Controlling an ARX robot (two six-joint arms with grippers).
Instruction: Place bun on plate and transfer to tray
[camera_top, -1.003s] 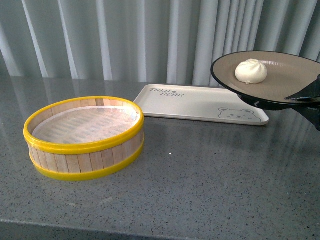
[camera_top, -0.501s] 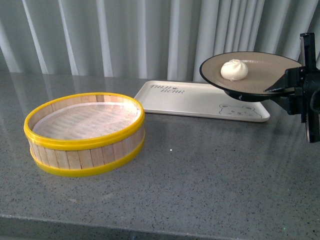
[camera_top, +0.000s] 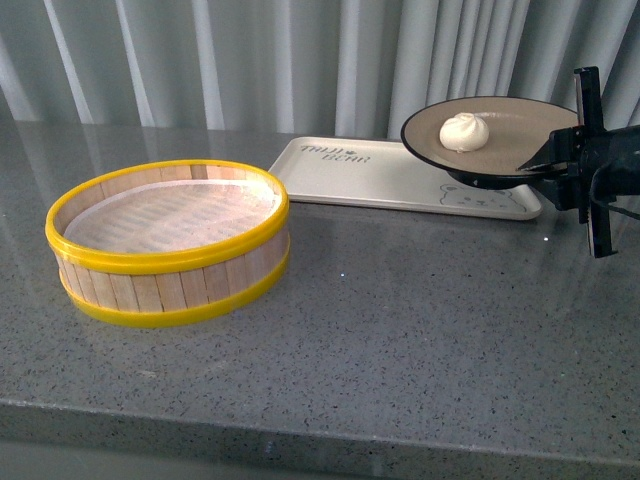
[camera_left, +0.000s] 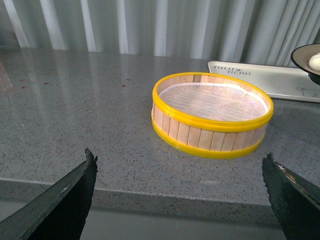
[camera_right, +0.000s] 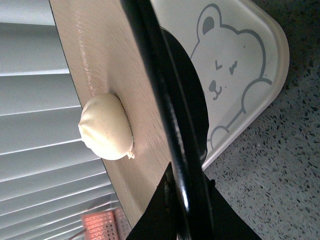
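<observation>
The white bun (camera_top: 464, 131) rests on the taupe plate (camera_top: 510, 125), which hangs in the air over the right end of the cream tray (camera_top: 350, 180). My right gripper (camera_top: 545, 162) is shut on the plate's near right rim. In the right wrist view the plate's black rim (camera_right: 150, 75) runs between my right gripper (camera_right: 184, 207), with the bun (camera_right: 105, 127) on one side and the tray's bear drawing (camera_right: 227, 75) on the other. My left gripper (camera_left: 180, 200) is open over the table's front edge, holding nothing; it is out of the front view.
A yellow-rimmed wooden steamer basket (camera_top: 168, 240) stands on the grey stone table at the left, also in the left wrist view as the steamer basket (camera_left: 212, 114). Grey curtains hang behind the table. The table's front edge (camera_left: 175, 192) is near the left gripper.
The right gripper has carried the plate with the bun a little leftward, still over the tray's right end. The steamer basket has not moved.
</observation>
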